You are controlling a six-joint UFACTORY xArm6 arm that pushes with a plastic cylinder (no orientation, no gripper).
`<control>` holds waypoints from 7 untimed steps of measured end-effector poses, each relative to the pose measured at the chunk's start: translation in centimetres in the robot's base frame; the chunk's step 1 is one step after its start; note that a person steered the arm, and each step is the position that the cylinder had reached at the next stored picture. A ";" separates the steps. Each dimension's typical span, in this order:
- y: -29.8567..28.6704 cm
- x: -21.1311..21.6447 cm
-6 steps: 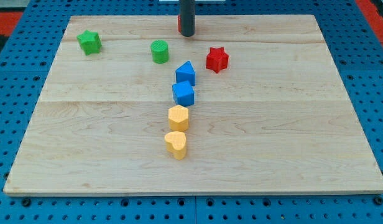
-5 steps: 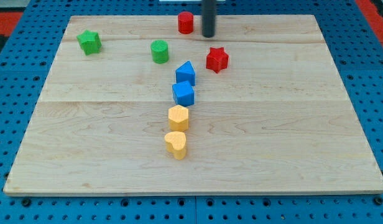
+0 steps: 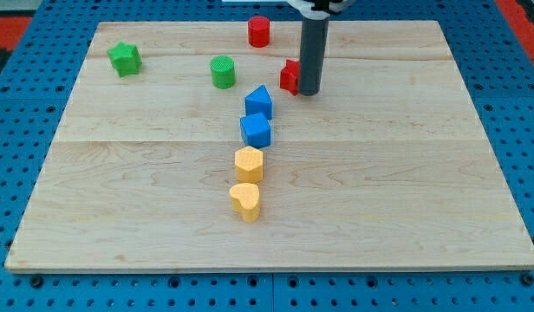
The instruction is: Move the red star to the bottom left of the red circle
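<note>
1. A pale wooden worktop [image 3: 406,173] lies on a blue pegboard base [image 3: 24,286], seen from one camera looking down at an angle.
2. A dark upright rod comes down from the view's top. My tip [image 3: 309,91] rests on the worktop in its upper middle part. The tool is a plain rod with no jaws, so it has nothing to open or close.
3. The red star [image 3: 289,77] sits just to the view's left of my tip, touching or nearly touching the rod, which hides its right part.
4. The red circle [image 3: 259,31] stands near the top edge, above and slightly left of the red star, clearly apart from it.
5. A green cylinder [image 3: 222,72] is to the left of the red star. A green star [image 3: 124,58] sits farther left, near the top left corner.
6. Below the red star, four blocks form a rough line running down the middle: a blue block [image 3: 259,101], a second blue block [image 3: 256,131], a yellow block [image 3: 249,164], and a yellow heart [image 3: 245,201].
</note>
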State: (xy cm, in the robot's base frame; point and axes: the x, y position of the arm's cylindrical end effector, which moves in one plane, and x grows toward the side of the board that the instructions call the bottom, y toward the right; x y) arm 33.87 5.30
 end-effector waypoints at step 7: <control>-6.7 -5.9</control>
State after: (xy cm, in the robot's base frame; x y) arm 27.92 -1.45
